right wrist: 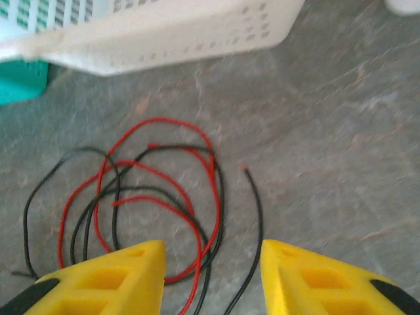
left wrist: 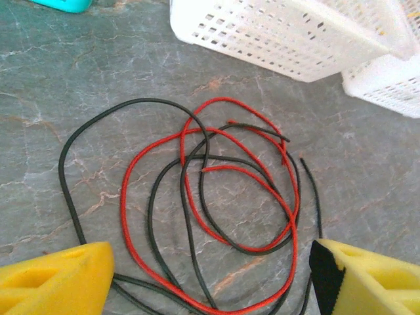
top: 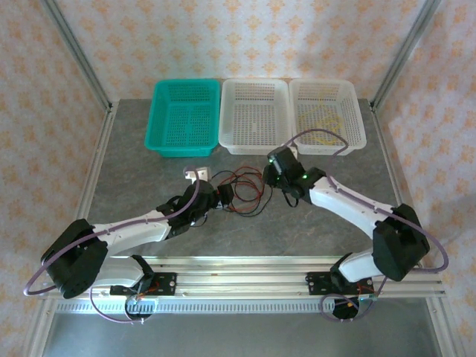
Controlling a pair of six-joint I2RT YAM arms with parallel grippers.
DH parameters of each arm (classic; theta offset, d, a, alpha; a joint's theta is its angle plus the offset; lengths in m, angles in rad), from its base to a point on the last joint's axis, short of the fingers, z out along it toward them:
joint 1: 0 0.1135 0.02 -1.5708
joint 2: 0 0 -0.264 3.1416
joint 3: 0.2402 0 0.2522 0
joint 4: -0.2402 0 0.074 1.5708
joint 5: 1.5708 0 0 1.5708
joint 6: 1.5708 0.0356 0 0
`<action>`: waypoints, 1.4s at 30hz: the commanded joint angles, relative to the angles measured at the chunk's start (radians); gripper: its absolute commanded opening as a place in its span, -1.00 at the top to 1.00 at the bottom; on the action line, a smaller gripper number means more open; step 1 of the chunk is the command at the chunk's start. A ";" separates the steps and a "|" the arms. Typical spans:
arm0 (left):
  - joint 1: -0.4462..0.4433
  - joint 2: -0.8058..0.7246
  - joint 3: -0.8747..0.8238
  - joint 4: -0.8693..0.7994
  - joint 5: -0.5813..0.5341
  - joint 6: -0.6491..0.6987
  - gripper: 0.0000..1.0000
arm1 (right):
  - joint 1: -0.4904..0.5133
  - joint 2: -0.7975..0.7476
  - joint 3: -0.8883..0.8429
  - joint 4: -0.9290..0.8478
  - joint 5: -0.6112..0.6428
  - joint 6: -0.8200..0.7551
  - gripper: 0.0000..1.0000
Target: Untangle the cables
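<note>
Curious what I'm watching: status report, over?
Left gripper open, right gripper open, both above the tangle. Red and black cables looped together on the table. White basket beyond, apart.

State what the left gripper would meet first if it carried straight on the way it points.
Probably the tangle of thin red and black cables, just ahead of the left gripper; the white plastic basket lies beyond.

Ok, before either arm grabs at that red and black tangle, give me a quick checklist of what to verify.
1. Left fingers apart above the tangle: ok.
2. Right fingers apart, strands lying between them: ok.
3. Red cable and black cable separated: not ok, they cross repeatedly.
4. Loose black end reachable: ok, it lies apart beside the tangle.
5. Tangle clear of the nearest white basket: ok.
6. Cables knotted tight or merely overlapped: cannot tell.
</note>
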 commanded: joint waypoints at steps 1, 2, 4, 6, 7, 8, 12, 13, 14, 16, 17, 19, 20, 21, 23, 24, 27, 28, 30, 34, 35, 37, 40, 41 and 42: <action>-0.005 0.018 -0.026 0.094 0.029 -0.067 -0.58 | 0.048 0.042 -0.009 0.001 -0.005 0.086 0.22; -0.002 0.021 -0.034 0.109 0.039 -0.077 -0.58 | 0.057 0.056 -0.009 0.004 -0.003 0.099 0.24; 0.008 0.025 -0.051 0.148 0.065 -0.097 -0.58 | 0.071 0.091 -0.005 -0.001 0.004 0.133 0.27; 0.021 0.024 -0.067 0.174 0.083 -0.110 -0.57 | 0.073 0.125 -0.001 -0.019 0.028 0.167 0.31; 0.029 0.023 -0.074 0.182 0.089 -0.115 -0.57 | 0.073 0.141 0.004 -0.036 0.051 0.180 0.34; 0.037 0.021 -0.079 0.188 0.100 -0.116 -0.57 | 0.072 0.156 0.008 -0.052 0.073 0.188 0.35; 0.080 0.014 -0.113 0.233 0.153 -0.132 -0.56 | 0.039 0.205 0.011 -0.087 0.090 0.205 0.39; 0.090 0.014 -0.121 0.249 0.172 -0.136 -0.56 | 0.032 0.210 0.006 -0.082 0.083 0.208 0.39; 0.096 0.013 -0.127 0.261 0.185 -0.139 -0.56 | 0.029 0.214 0.005 -0.079 0.079 0.209 0.40; 0.113 0.013 -0.145 0.296 0.217 -0.151 -0.56 | 0.028 0.226 0.007 -0.078 0.068 0.211 0.39; 0.122 0.014 -0.155 0.312 0.229 -0.159 -0.56 | 0.028 0.233 0.009 -0.082 0.062 0.214 0.39; 0.139 0.016 -0.169 0.340 0.247 -0.171 -0.56 | 0.028 0.245 0.009 -0.088 0.056 0.218 0.39; 0.143 0.017 -0.172 0.345 0.251 -0.171 -0.55 | 0.028 0.249 0.008 -0.089 0.057 0.220 0.39; 0.146 0.019 -0.173 0.347 0.254 -0.172 -0.56 | 0.028 0.252 0.006 -0.090 0.055 0.220 0.39; 0.150 0.020 -0.172 0.351 0.257 -0.170 -0.55 | 0.028 0.263 0.010 -0.092 0.049 0.217 0.39; 0.151 0.023 -0.171 0.351 0.259 -0.168 -0.56 | 0.030 0.269 0.012 -0.094 0.043 0.215 0.39; 0.153 0.028 -0.166 0.349 0.264 -0.164 -0.56 | 0.034 0.286 0.021 -0.099 0.038 0.210 0.38; 0.153 0.030 -0.165 0.349 0.264 -0.162 -0.56 | 0.037 0.293 0.024 -0.100 0.036 0.210 0.38; 0.153 0.032 -0.164 0.349 0.265 -0.161 -0.56 | 0.043 0.309 0.029 -0.100 0.031 0.206 0.37; 0.154 0.033 -0.157 0.342 0.266 -0.155 -0.56 | 0.057 0.320 0.039 -0.105 0.031 0.208 0.37; 0.154 0.032 -0.158 0.340 0.265 -0.153 -0.56 | 0.059 0.321 0.041 -0.106 0.033 0.209 0.37; 0.155 0.032 -0.155 0.338 0.264 -0.150 -0.56 | 0.062 0.324 0.043 -0.109 0.035 0.210 0.37; 0.155 0.034 -0.148 0.331 0.265 -0.144 -0.56 | 0.064 0.317 0.044 -0.113 0.043 0.214 0.37; 0.155 0.036 -0.146 0.329 0.265 -0.143 -0.56 | 0.064 0.315 0.044 -0.115 0.046 0.214 0.37; 0.155 0.037 -0.144 0.329 0.266 -0.143 -0.56 | 0.064 0.316 0.048 -0.120 0.049 0.213 0.37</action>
